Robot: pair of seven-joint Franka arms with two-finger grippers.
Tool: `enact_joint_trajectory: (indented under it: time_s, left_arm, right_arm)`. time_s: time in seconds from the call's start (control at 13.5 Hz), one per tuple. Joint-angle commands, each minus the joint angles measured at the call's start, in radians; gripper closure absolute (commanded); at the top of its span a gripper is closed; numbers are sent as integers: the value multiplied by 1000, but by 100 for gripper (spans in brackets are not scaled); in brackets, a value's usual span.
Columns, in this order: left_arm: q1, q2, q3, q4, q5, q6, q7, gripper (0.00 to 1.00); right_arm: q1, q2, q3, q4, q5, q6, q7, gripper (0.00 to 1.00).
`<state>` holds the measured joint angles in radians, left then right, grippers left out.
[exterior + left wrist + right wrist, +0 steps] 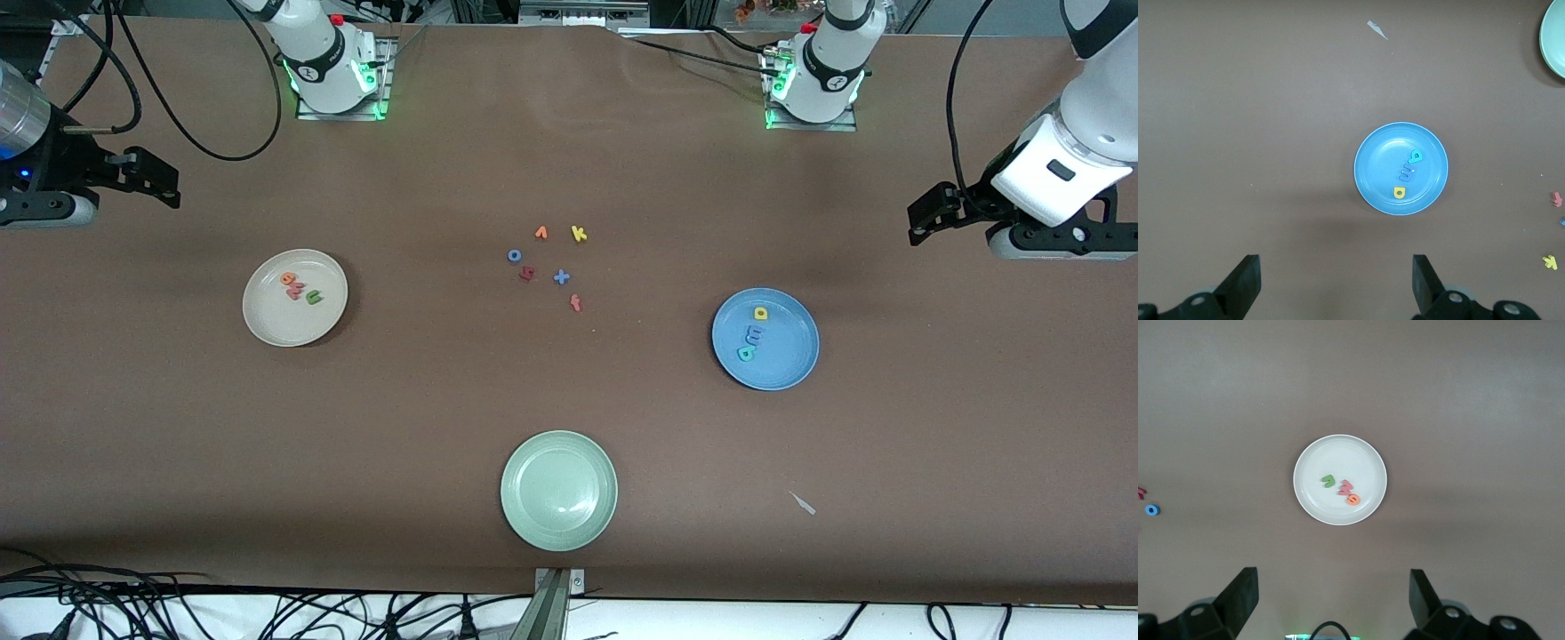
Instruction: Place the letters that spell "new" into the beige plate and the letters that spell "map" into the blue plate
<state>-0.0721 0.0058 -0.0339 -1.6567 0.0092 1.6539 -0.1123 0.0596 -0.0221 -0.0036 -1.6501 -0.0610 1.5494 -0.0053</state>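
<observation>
The beige plate [267,313] [1313,468] holds the orange "e" [288,278] [1353,499], the pinkish-red "w" [295,290] [1345,487] and the green "n" [313,299] [1329,481]. On the blue plate [789,354] [1379,152] lie the yellow "a" [760,313] [1399,193], the light blue "m" [755,334] [1407,174] and the teal "p" [746,353] [1415,157]. My left gripper [925,220] [1336,267] hangs open and empty over the table's left-arm end. Over the right-arm end, my right gripper [160,180] [1333,580] is open and empty too.
Loose letters lie mid-table: orange "v" [540,233], yellow "k" [579,234], blue "o" [514,256], a dark red letter [526,274], blue "x" [561,276], red "f" [576,303]. A pale green plate [524,516] sits nearest the front camera. A paper scrap [803,503] lies beside it.
</observation>
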Motion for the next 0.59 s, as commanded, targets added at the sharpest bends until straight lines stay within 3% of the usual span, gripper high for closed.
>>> enact_joint_trajectory:
  time_s: [0.0,0.52]
  left_arm:
    - [-1,-9,0,11,-18,-20,8,0]
    - [-1,-9,0,11,-18,-22,8,0]
  right_arm:
    - [-9,-21,14,-19,32,1,30,0]
    - [-12,-13,13,-19,47,11,42,0]
